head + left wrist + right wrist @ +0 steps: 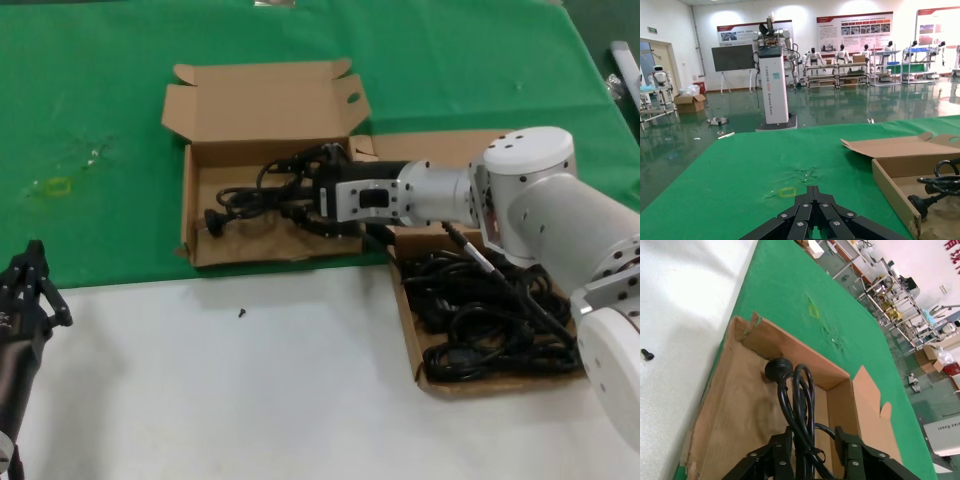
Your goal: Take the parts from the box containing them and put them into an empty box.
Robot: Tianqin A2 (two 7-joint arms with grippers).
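The right gripper (pixel 300 190) is opening its jaws to let go of one cord (pixel 799 405), low inside the empty box (pixel 205 250) near the table's far edge. Many parts (pixel 480 310) are left in the full box (pixel 412 345). The left gripper (pixel 30 275) waits, jaws closed.

white pillar (pixel 774 82) — vertical lettering, too small to read

left box (pixel 200 200) floor mostly free | raised lid (pixel 265 100) blocks rear
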